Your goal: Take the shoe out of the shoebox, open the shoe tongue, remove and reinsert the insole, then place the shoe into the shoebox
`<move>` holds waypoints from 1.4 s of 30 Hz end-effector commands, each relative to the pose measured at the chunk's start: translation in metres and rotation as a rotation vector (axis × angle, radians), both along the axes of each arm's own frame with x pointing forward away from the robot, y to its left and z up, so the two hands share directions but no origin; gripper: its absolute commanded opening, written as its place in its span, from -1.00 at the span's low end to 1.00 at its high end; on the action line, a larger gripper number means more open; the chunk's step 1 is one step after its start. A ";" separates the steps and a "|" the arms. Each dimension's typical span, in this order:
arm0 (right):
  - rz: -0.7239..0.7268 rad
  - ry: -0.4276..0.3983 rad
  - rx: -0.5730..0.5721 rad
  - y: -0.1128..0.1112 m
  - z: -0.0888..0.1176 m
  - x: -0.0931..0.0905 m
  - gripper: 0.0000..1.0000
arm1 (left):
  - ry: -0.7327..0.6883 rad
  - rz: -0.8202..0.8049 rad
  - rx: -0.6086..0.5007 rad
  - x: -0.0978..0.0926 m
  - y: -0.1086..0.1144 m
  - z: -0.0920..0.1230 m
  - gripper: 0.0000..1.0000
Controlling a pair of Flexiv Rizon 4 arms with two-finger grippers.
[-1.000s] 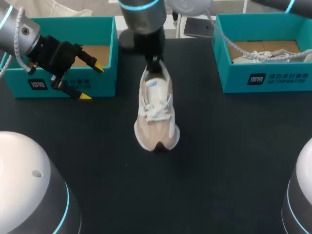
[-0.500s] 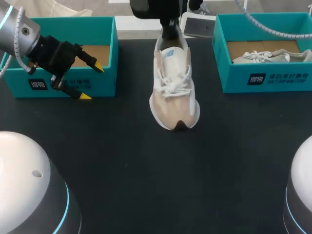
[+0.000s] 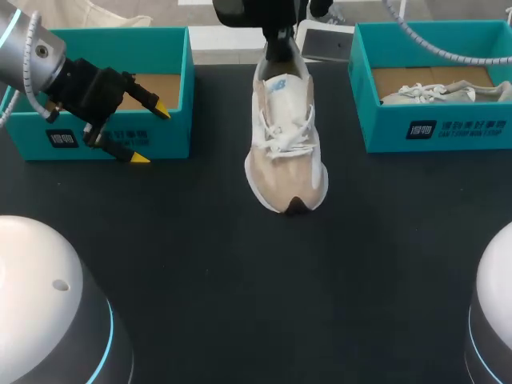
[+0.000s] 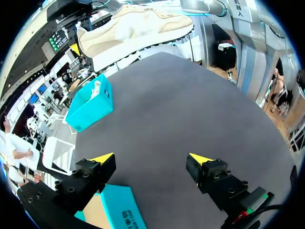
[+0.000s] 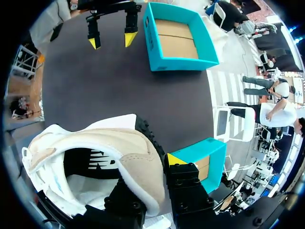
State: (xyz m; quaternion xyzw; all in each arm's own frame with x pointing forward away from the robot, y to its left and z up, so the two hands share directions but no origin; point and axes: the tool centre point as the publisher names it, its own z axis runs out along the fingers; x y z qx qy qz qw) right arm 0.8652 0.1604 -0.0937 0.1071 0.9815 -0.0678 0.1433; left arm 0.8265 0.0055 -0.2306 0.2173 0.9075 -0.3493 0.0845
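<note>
A beige and white shoe (image 3: 284,144) with white laces hangs above the middle of the black table, toe toward me. My right gripper (image 3: 277,44) is shut on its heel collar. In the right wrist view one yellow-tipped finger (image 5: 176,159) presses the outside of the heel of the shoe (image 5: 95,143); the other is hidden inside. My left gripper (image 3: 150,134) stands open and empty in front of the left teal shoebox (image 3: 80,140). The left wrist view shows that gripper (image 4: 151,158) over bare table, with the lifted shoe (image 4: 138,26) far ahead.
The left shoebox (image 5: 181,63) shows only its brown cardboard floor. A second teal shoebox (image 3: 432,128) at the right holds another pale shoe (image 3: 440,94). The table's front half is bare black surface between the two arm bases.
The right arm lifted the shoe higher, and is moving slowly now. The left arm has not moved.
</note>
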 end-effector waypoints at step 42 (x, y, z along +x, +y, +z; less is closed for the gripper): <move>0.056 0.115 -0.093 -0.235 0.021 0.105 -1.00 | 0.000 0.001 0.003 0.000 0.000 0.000 1.00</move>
